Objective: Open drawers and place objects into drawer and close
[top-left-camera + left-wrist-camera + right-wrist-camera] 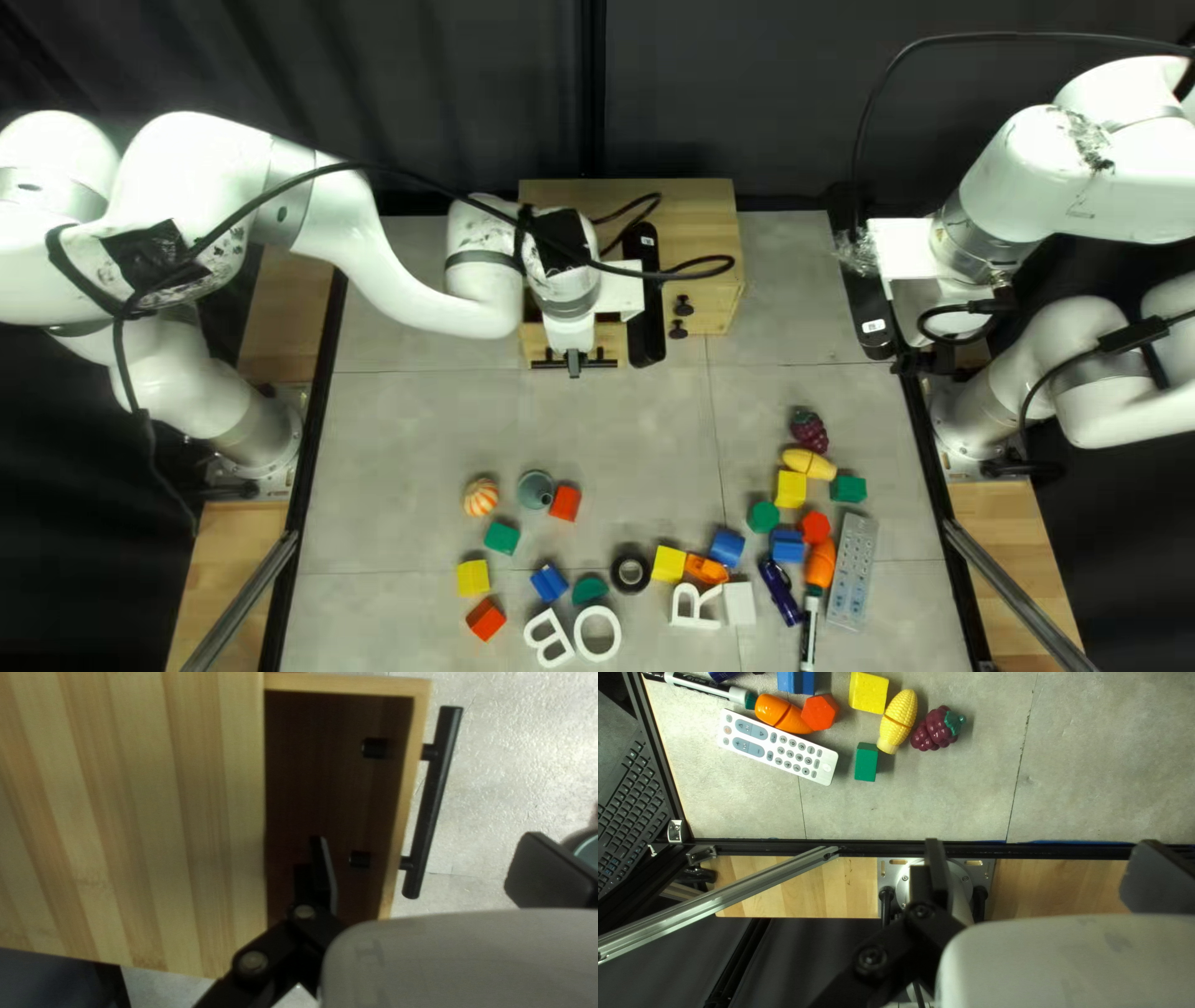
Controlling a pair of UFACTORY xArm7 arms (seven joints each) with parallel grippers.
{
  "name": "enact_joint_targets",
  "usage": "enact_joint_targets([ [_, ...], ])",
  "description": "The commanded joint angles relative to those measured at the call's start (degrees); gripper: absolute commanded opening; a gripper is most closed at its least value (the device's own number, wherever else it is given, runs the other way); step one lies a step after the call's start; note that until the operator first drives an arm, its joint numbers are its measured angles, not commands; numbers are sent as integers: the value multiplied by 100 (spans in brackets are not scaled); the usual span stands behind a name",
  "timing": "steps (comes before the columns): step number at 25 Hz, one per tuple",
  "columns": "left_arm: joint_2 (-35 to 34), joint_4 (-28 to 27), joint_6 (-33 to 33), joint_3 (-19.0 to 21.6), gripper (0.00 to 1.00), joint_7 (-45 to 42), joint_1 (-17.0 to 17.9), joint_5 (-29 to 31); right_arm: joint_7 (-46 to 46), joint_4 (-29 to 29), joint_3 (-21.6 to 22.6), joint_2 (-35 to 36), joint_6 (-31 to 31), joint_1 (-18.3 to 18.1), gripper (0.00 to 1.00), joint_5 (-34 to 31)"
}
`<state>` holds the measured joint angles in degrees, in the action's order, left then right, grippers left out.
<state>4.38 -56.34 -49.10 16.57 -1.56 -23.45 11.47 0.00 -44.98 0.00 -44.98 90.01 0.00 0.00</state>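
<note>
Your left tool (pixel 428 839) stood wide over the open drawer (pixel 349 684) at the front of the cabinet (pixel 124 796), one finger above its inside, the other beyond the black handle (pixel 432 802). The handle's long axis ran across the closing direction, so a grip looked within reach. Your right tool (pixel 1036 847), also wide, was well apart, making the left the nearer one.

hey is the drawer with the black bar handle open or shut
Open: the drawer juts out past the cabinet top, its dark inside showing.
</note>
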Motion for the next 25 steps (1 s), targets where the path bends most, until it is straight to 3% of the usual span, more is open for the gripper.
enact_joint_targets([
  [1, 101, -60, 3, 27, 100, -24, 21, -87, 0, 0, 0, 0, 0, 0, 100, 0],
  [25, 404, -290, -236, 76, 100, 1070, -255, -1310, 0, 0, 0, 0, 0, 0, 100, 0],
])
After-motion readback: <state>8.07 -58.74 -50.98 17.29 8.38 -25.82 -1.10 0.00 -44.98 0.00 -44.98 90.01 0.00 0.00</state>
